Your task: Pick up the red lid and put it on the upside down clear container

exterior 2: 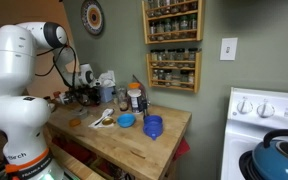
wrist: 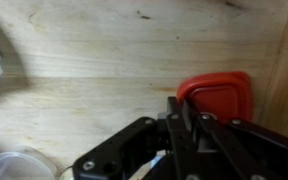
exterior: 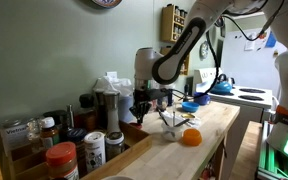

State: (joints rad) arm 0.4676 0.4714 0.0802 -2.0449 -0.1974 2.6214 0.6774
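In the wrist view the red lid (wrist: 222,92) lies flat on the wooden counter near its right edge. My gripper (wrist: 184,105) has its two black fingers drawn close together over the lid's left rim and appears shut on that rim. The clear container (wrist: 6,166) shows as a round transparent shape at the bottom left of the wrist view, apart from the lid. In both exterior views the gripper (exterior: 139,106) (exterior 2: 84,93) hangs low over the back of the counter. The lid is visible under the gripper in the first of those views.
The wooden counter (exterior: 209,125) carries an orange (exterior: 190,138) object, utensils, spice jars (exterior: 62,158) and bottles (exterior: 106,100) along the wall. A blue bowl (exterior 2: 126,121) and a blue cup (exterior 2: 152,126) stand on it. A stove with a blue kettle (exterior 2: 281,157) stands beside it.
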